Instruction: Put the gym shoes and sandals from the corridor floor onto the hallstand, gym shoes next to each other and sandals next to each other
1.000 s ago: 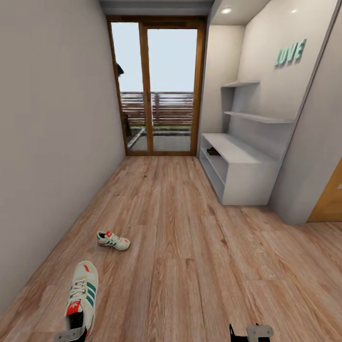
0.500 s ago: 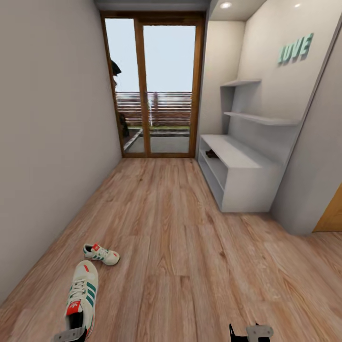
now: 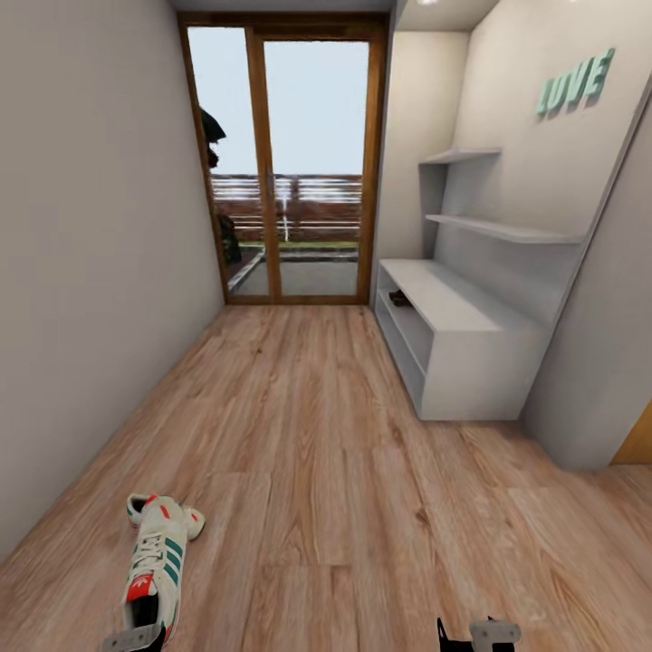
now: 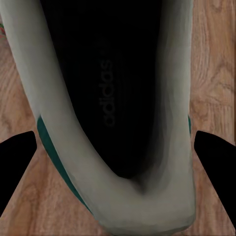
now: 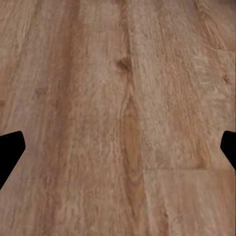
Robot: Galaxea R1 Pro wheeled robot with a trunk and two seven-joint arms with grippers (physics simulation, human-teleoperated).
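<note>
Left fingers point(image 4: 17, 162) clasp a cream gym shoe point(image 3: 154, 580) by its heel; right fingers point(image 5: 10, 152) spread over wood-grain floor point(image 5: 123, 98).

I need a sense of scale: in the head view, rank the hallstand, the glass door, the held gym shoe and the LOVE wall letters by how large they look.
1. Glass door and hallstand: alike in extent, left unranked.
2. Held gym shoe, enlarged by nearness to the camera.
3. LOVE letters, smallest, though farther away.
</note>
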